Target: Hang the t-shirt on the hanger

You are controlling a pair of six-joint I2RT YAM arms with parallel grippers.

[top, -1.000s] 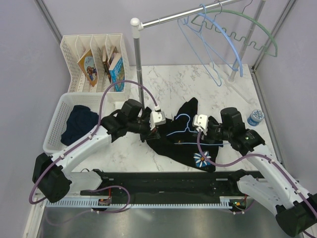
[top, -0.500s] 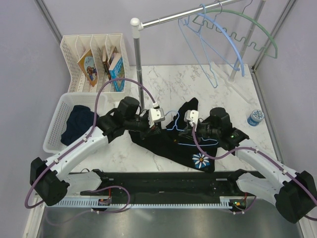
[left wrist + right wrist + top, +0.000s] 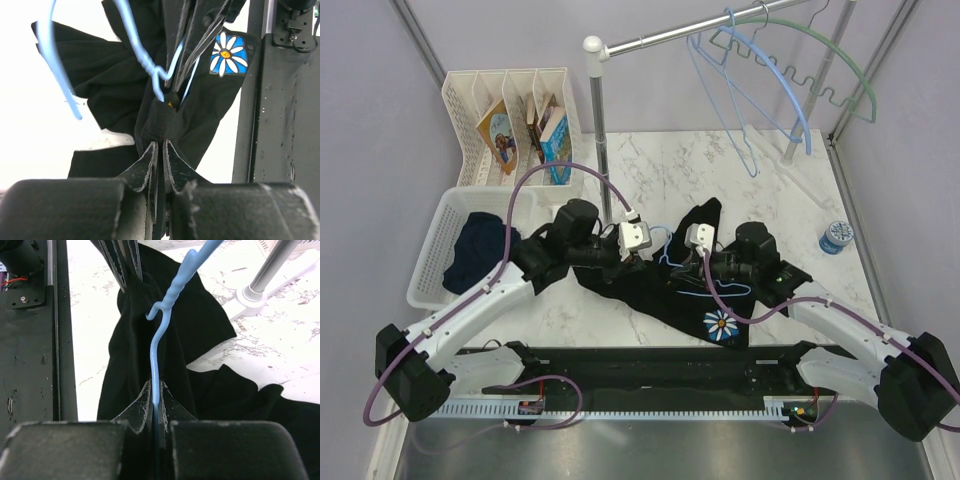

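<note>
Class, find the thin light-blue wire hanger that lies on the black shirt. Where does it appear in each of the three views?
Top external: mid-picture, the hanger lies on the t-shirt.
Left wrist: upper centre, the hanger shows its twisted neck above the left gripper.
Right wrist: centre, the hanger runs up out of the right gripper.
Shared landmark: the black t-shirt beneath it.

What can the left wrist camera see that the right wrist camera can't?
Only the left wrist view shows the white daisy print with its yellow centre. Only the right wrist view shows the silver rack pole on its white round foot. Both show the black t-shirt and the thin light-blue wire hanger; the left jaws pinch shirt fabric, the right jaws pinch the hanger wire.
</note>
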